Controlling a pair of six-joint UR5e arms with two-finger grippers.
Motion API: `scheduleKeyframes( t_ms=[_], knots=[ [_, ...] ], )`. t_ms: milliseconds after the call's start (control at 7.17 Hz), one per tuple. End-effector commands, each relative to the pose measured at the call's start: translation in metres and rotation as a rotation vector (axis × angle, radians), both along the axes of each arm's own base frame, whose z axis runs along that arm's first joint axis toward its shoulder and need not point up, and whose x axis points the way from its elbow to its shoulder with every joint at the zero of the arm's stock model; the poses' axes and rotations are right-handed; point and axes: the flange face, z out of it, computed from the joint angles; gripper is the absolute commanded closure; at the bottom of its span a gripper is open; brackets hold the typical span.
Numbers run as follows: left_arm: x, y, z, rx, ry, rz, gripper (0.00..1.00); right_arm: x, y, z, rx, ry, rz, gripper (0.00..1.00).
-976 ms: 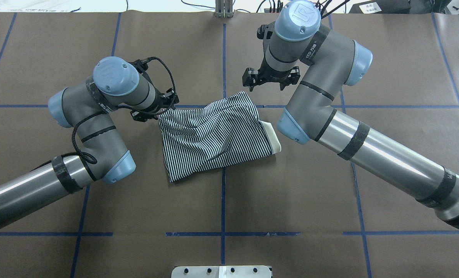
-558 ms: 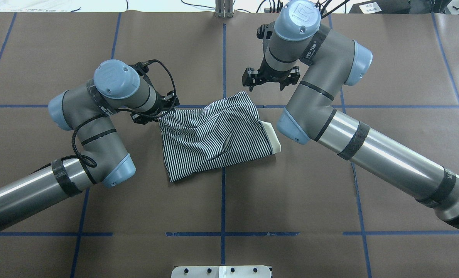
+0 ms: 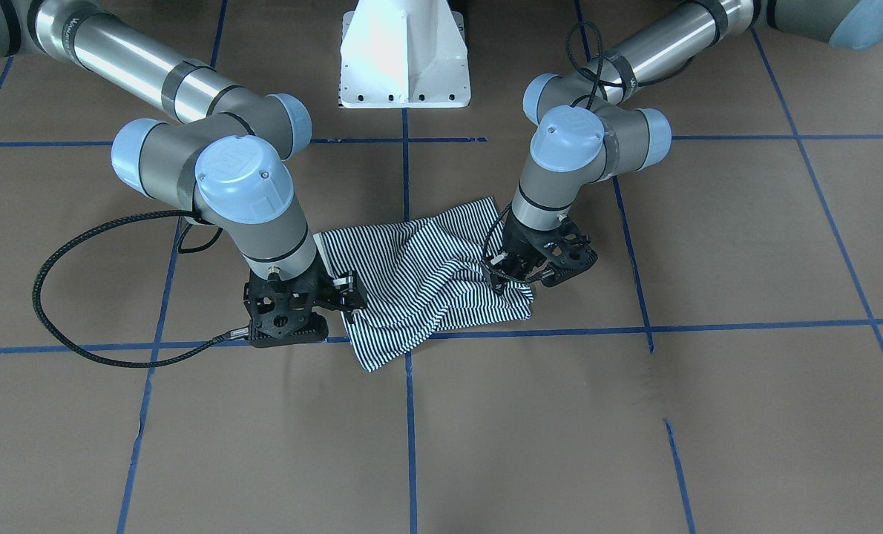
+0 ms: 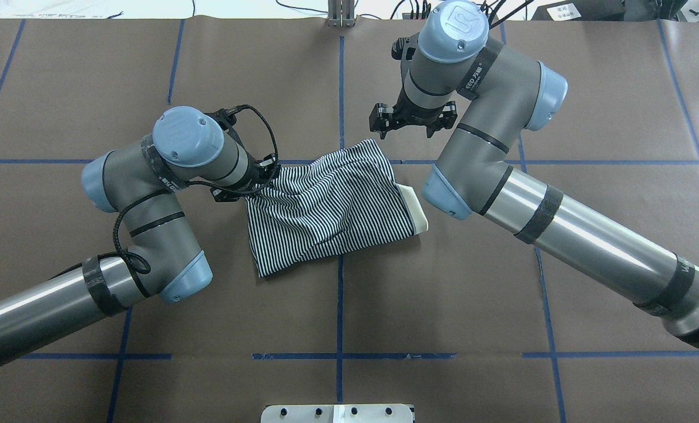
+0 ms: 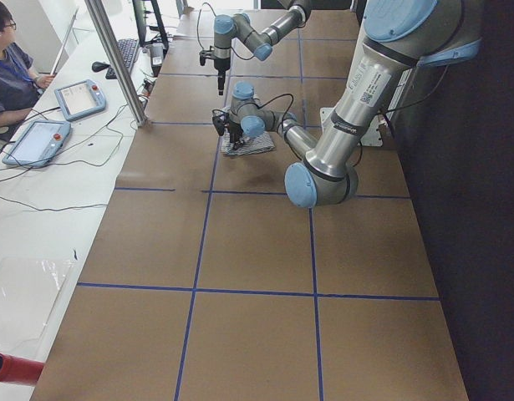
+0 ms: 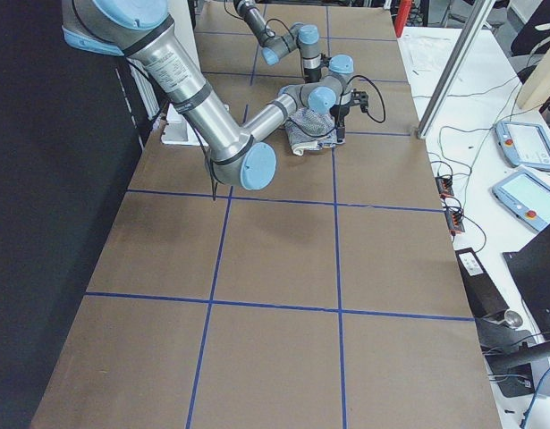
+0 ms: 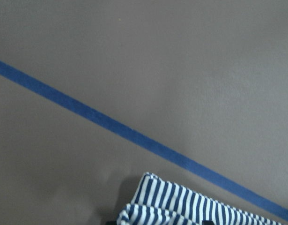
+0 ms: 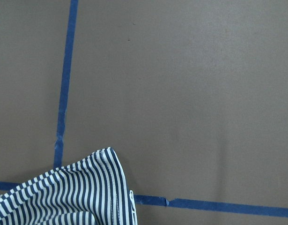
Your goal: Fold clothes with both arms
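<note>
The striped shirt (image 4: 326, 205) lies crumpled and partly folded at the table's middle, with its cream collar (image 4: 417, 208) at its right edge. My left gripper (image 4: 264, 173) is closing on the shirt's far left corner, and the cloth (image 3: 427, 282) bunches up towards it (image 3: 504, 274). In the left wrist view the striped cloth (image 7: 190, 206) sits at the bottom edge. My right gripper (image 4: 411, 123) hangs open just beyond the shirt's far right corner, holding nothing. That loose corner (image 8: 64, 197) shows in the right wrist view. In the front view the right gripper (image 3: 337, 293) stands beside the shirt's edge.
Brown paper with blue tape lines (image 4: 340, 305) covers the table. The white pedestal base (image 3: 404, 55) stands at the robot's side. A black cable loop (image 3: 63, 297) hangs from the right gripper to its arm. A person (image 5: 10, 67) sits at a side desk beyond a metal post (image 5: 114, 58).
My left arm has moved right, towards the shirt's middle. The right arm has not moved.
</note>
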Motion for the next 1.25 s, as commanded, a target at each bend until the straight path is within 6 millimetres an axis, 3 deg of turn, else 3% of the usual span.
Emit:
scheduleKeyframes(
  t_ms=[0,558,836,976,1115],
  knots=[
    [0.000,0.001,0.005,-0.006,-0.016,-0.002,1.00,-0.001,0.001,0.000,-0.005,-0.001,0.003,0.00],
    [-0.029,-0.031,0.017,0.002,-0.112,-0.046,1.00,-0.002,0.001,0.001,-0.023,-0.006,0.021,0.00],
    [-0.030,-0.035,0.017,0.011,-0.128,-0.068,1.00,-0.004,0.004,0.001,-0.029,-0.011,0.025,0.00],
    [-0.030,-0.035,0.015,0.013,-0.126,-0.068,0.54,-0.003,0.005,0.009,-0.033,-0.005,0.024,0.00],
    [-0.031,-0.036,0.014,0.016,-0.128,-0.070,0.01,-0.002,0.006,0.009,-0.032,-0.008,0.025,0.00]
  ],
)
